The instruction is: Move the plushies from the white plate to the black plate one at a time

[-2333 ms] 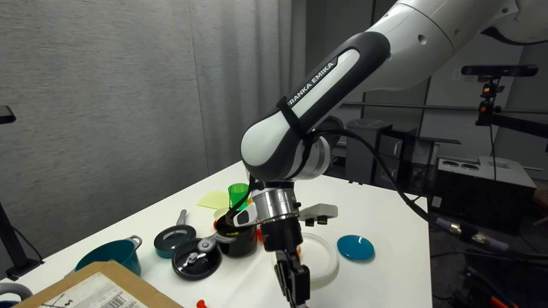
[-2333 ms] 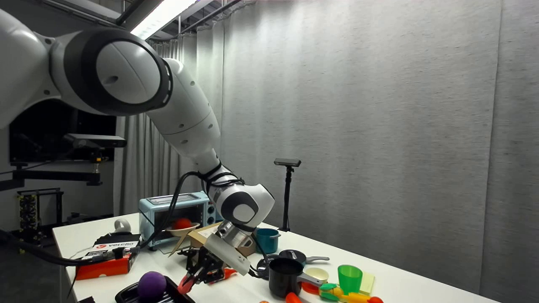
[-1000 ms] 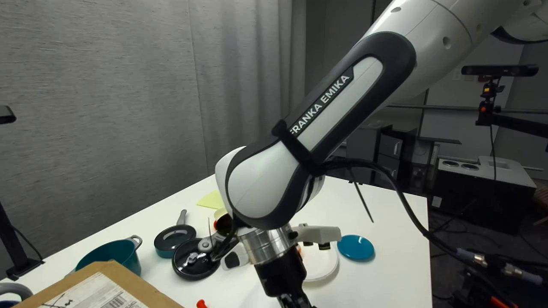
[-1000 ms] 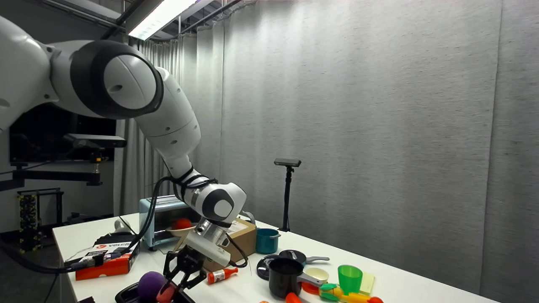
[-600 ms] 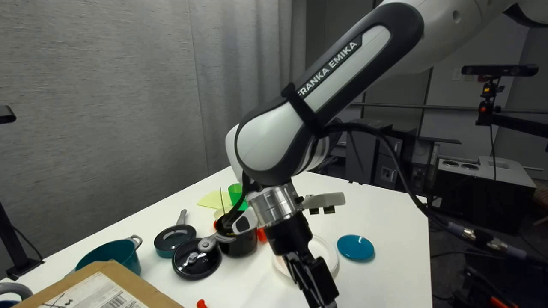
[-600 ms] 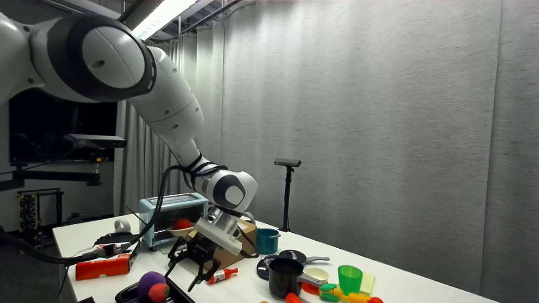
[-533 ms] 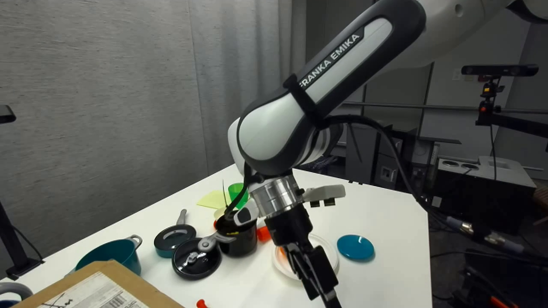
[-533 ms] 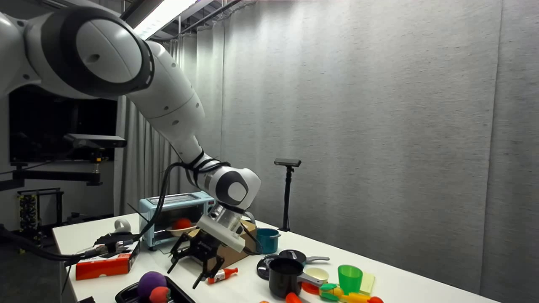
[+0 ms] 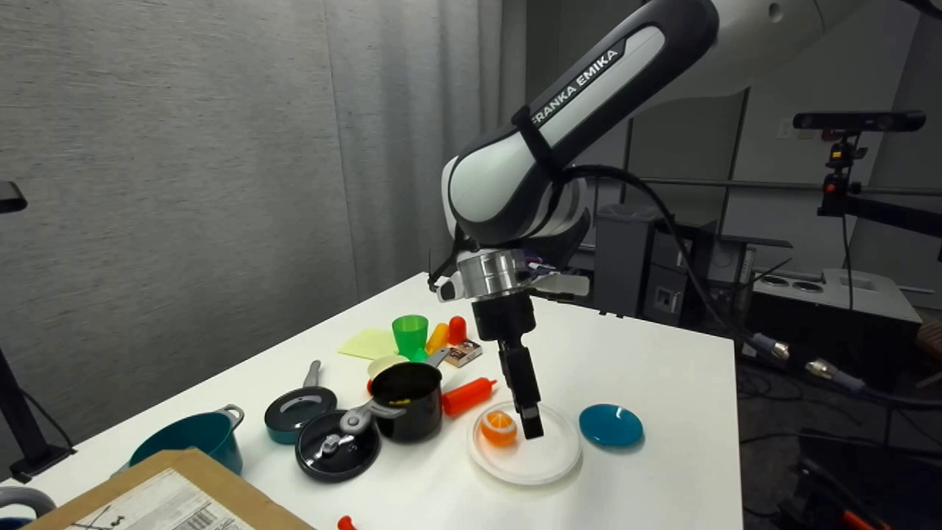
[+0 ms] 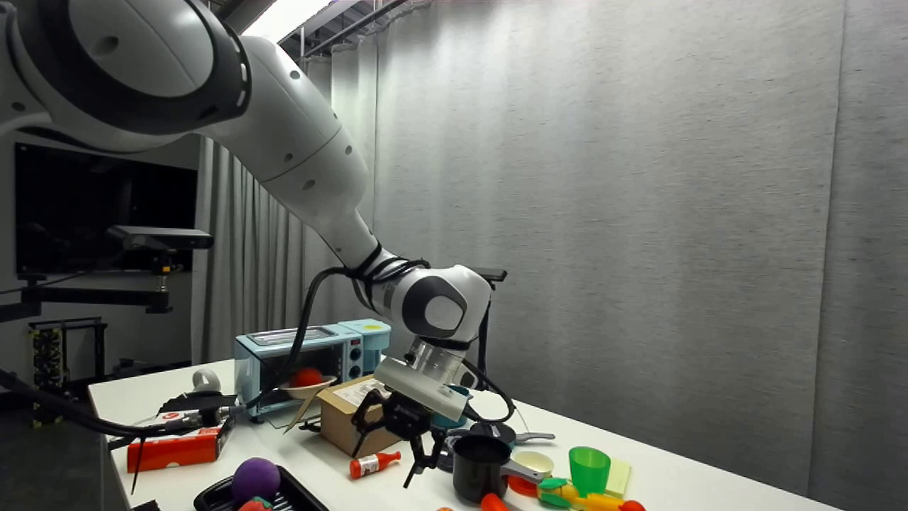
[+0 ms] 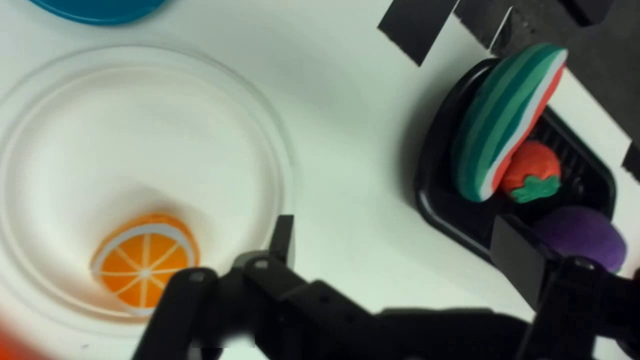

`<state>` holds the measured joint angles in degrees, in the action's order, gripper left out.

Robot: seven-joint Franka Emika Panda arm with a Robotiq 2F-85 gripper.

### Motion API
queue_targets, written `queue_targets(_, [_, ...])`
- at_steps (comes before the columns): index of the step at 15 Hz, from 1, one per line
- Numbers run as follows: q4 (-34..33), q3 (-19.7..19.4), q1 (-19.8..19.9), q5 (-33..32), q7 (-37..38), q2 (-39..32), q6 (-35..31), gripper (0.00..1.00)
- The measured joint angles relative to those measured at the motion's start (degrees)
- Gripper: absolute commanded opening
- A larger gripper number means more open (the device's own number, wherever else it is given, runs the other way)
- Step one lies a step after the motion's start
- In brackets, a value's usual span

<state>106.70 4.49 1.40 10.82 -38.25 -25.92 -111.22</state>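
In the wrist view an orange-slice plushie (image 11: 145,265) lies on the white plate (image 11: 150,115), near its lower edge. The black plate (image 11: 442,220), a ribbed tray, holds a striped watermelon plushie (image 11: 495,125), a red plushie (image 11: 535,162) with green leaves and a purple plushie (image 11: 575,232). The watermelon leans tilted against the red one. My gripper (image 11: 392,240) is open with nothing between its fingers, raised above the table between the two plates; one fingertip overlaps the white plate's rim in view, while the opposite one partly hides the purple plushie and tray.
A blue disc (image 9: 611,425) sits beside the white plate. On its opposite side are a black pot (image 9: 412,412) and a red bottle (image 9: 467,397). A cardboard box (image 10: 347,426) and a toaster oven (image 10: 250,380) stand farther along the table. A ketchup bottle (image 10: 374,465) lies nearby.
One second ago the gripper was low at the black plate with a reddish thing between its fingers. It has opened, let that go, risen, and moved towards the white plate.
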Motion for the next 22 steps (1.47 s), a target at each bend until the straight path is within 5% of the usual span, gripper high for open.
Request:
queue_targets(4, [2.06, -1.71, 0.11, -1.55, 7.46, -0.32, -11.99, 1.0])
queue_targets(9, [3.8, -3.59, -2.44, -12.9, 24.5, -0.78, -20.73, 1.0])
queue_targets(15, [4.93, -6.42, -7.84, -23.21, 43.51, -2.82, -21.54, 1.0])
queue_targets(22, [6.1, -7.7, -8.27, -24.36, 48.01, -5.16, -24.98, 1.0])
